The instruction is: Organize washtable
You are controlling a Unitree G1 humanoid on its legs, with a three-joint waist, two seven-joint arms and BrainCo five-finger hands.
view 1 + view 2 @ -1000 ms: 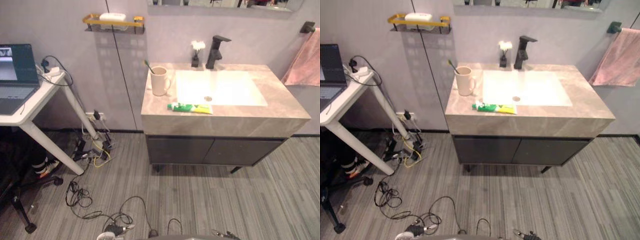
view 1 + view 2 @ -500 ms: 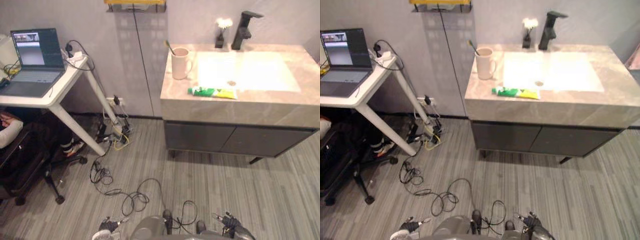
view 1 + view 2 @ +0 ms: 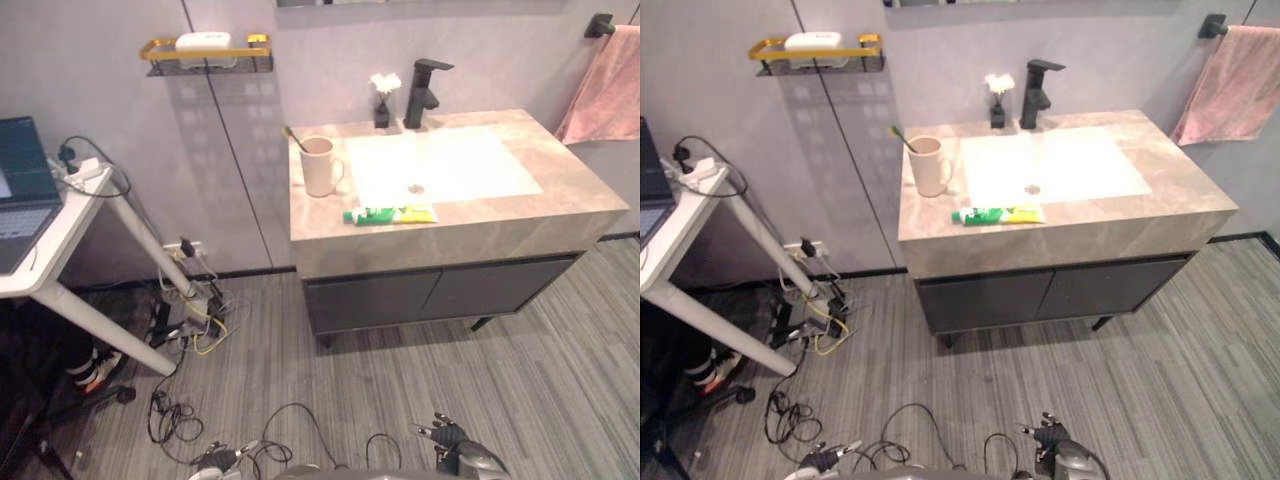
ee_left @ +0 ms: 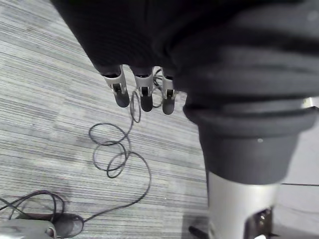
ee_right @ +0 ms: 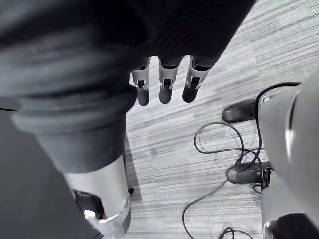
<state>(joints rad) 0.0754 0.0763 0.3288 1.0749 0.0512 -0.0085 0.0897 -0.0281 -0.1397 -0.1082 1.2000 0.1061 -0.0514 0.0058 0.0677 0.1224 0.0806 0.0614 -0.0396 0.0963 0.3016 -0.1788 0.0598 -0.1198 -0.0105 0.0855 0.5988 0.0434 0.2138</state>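
- Left robot hand [image 4: 142,94]: fingers relaxed and apart, pointing down at the floor, holding nothing.
- Right robot hand [image 5: 164,84]: likewise loose and empty, hanging low over the floor.
- Both arms hang down, well apart from the bench [image 3: 560,190]. A reach begun from here would likely fall short, so the robot probably has to step closer first.
- The toothpaste tube [image 3: 390,214] lies flat near the bench's front edge, just in front of the basin [image 3: 450,165]. A clumsy sweep could push it off onto the floor.
- The cup [image 3: 320,166] stands upright to the left of the basin with a toothbrush [image 3: 293,137] leaning in it. A knock on the brush could tip the cup.
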